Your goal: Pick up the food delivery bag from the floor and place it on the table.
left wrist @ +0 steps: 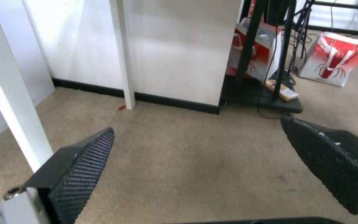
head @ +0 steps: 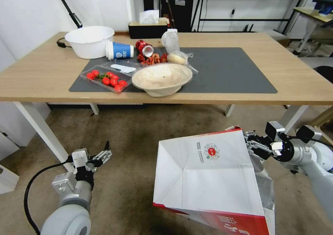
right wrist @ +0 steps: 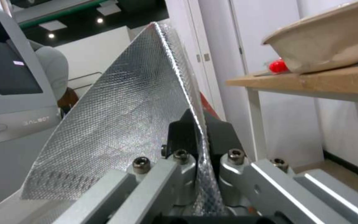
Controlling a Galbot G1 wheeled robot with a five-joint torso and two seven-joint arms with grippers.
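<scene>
Right gripper [head: 255,145] fingers pinched on foil-lined rim of large white-and-red paper delivery bag [head: 208,179], bag tilted over grey-brown carpet floor [head: 131,141]. Left gripper [head: 102,154] fingers spread wide, empty, low by near left leg. Lift higher than near edge of light-wood surface [head: 41,75]; aim for bare right end of dark grey mat [head: 236,72], well clear of beige pulp bowl [head: 162,79].

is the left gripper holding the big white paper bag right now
No, the left gripper hangs open over bare carpet; the right gripper pinches the white paper bag.

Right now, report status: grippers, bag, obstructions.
Right gripper shut on food delivery bag rim, bag held below table edge. Left gripper open, idle over floor. Paper bowl overhangs the near edge.
</scene>
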